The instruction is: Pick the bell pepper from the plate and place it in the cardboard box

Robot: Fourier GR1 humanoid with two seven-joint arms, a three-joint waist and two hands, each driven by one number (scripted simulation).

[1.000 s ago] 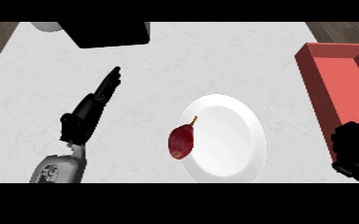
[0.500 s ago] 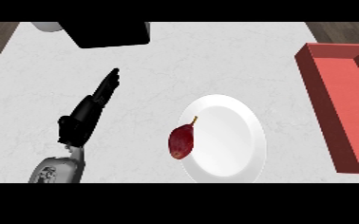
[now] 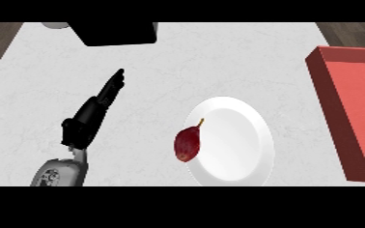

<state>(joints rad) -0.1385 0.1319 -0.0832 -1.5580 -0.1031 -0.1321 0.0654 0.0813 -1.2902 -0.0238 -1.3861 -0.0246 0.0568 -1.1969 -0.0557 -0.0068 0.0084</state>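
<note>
Across the counter (image 3: 214,63) my right hand is dropping from view, my left hand (image 3: 89,118) is resting straight-fingered at left, so the bell pepper (image 3: 188,142) is sitting ungrasped on its plate (image 3: 242,125).

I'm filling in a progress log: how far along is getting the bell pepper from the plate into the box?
Done: nothing yet; the bell pepper lies on the left side of the plate. In hand: nothing; the left hand is open, fingers straight, left of the plate, clear of the pepper; the right hand is out of view. Left: grasp it, carry it to the red box at the right edge, release.
</note>
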